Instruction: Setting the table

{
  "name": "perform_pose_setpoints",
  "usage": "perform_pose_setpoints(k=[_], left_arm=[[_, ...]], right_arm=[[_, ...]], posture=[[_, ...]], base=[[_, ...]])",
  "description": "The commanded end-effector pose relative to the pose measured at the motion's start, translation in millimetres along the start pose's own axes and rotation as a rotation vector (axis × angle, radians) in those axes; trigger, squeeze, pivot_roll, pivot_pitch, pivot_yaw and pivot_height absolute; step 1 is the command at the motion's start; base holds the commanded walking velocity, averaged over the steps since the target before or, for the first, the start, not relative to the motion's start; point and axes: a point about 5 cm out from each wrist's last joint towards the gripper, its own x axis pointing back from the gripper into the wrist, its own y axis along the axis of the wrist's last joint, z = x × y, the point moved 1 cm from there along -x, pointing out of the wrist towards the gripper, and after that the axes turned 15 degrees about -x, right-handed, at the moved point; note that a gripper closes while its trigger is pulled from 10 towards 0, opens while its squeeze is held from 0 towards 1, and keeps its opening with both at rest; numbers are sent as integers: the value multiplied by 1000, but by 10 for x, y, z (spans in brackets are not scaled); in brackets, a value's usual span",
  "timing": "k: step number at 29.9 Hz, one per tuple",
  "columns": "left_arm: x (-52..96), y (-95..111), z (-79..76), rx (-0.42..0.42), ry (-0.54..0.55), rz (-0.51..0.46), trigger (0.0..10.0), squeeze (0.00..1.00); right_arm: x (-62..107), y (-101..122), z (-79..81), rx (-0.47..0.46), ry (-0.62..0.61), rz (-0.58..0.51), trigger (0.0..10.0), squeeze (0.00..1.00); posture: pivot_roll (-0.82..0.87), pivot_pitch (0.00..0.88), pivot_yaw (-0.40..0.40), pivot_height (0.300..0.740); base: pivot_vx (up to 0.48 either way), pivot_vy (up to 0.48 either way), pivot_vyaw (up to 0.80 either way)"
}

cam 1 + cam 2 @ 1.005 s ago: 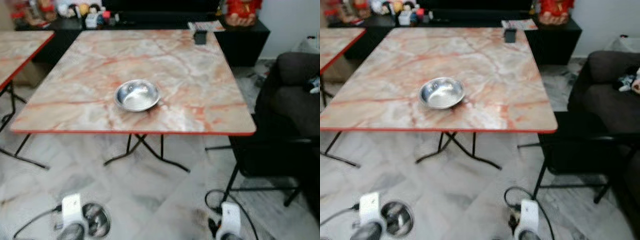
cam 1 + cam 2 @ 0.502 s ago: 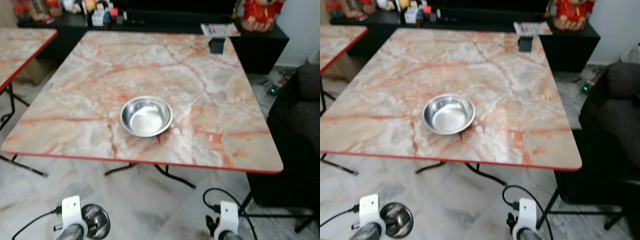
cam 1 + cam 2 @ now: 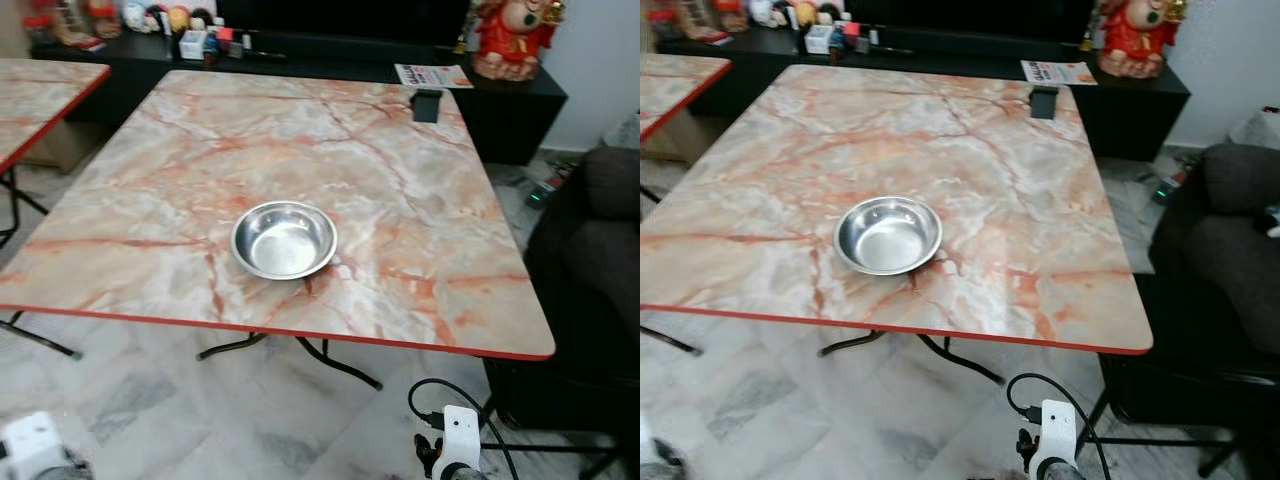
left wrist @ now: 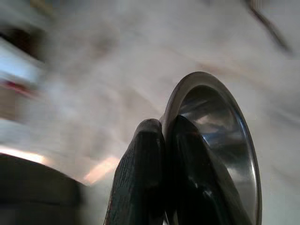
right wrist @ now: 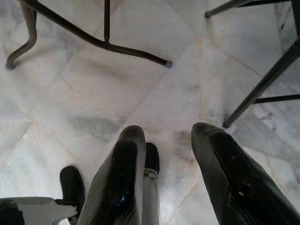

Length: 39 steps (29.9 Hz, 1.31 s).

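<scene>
Marble floor tiles [image 3: 130, 390] spread pale and grey under a big folding counter [image 3: 400, 190] with an orange-veined top and red edge. Beyond its far side runs a dark cabinet [image 3: 500, 95] crowded with trinkets — a red figurine [image 3: 512, 35] at its right. Near the counter's middle sits a steel bowl [image 3: 284, 239]. My left pincer [image 4: 164, 140] is clenched on the rim of a second steel bowl [image 4: 220, 136]; my right pincer [image 5: 166, 154] hangs low, fingers spread — grasping nothing.
</scene>
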Motion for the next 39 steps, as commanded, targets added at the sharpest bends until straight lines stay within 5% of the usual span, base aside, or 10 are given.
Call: perform_pose_setpoints(k=[1, 2, 5, 6, 9, 14, 20, 22, 25, 39], left_arm=[[-29, 169, 68, 6, 79, -70, 10000, 0], [-29, 169, 69, 6, 82, -70, 10000, 0], [-146, 1180, 593, -136, 438, -461, 10000, 0], [-146, 1180, 593, -136, 438, -461, 10000, 0], [111, 2048, 1000, -107, 678, -756, 10000, 0], [569, 2718, 1034, -72, 716, -1036, 10000, 0], [1069, 3137, 478, 222, 93, -1150, 10000, 0], [1422, 3216, 29, 432, -408, -1119, 10000, 0], [1783, 3142, -427, 540, -846, -1015, 10000, 0], [2322, 2996, -832, 817, -1381, -731, 10000, 0]], right_arm=[[4, 1, -35, 5, -9, 7, 10000, 0], [4, 1, -35, 5, -9, 7, 10000, 0], [-2, 13, -15, 14, -2, 9, 10000, 0], [-2, 13, -15, 14, -2, 9, 10000, 0], [-5, 20, -5, 13, -1, 7, 10000, 0], [-5, 17, -3, 5, -3, 6, 10000, 0], [-3, 8, -7, -1, -7, 5, 10000, 0], [-2, 7, -11, -3, -9, 5, 10000, 0], [-1, 1, -12, -7, -10, 5, 10000, 0], [5, 9, -50, -15, -21, -1, 10000, 0]], posture=[[58, 126, -63, 740], [58, 126, -63, 740], [63, 124, -67, 740], [63, 124, -67, 740], [63, 121, -61, 740], [54, 117, -54, 740], [39, 113, -49, 740], [47, 110, -47, 740], [31, 107, -42, 740], [23, 114, -47, 740]], base=[[0, 0, 0], [0, 0, 0], [0, 0, 0], [0, 0, 0], [0, 0, 0], [0, 0, 0], [0, 0, 0], [0, 0, 0], [0, 0, 0], [0, 0, 0]])
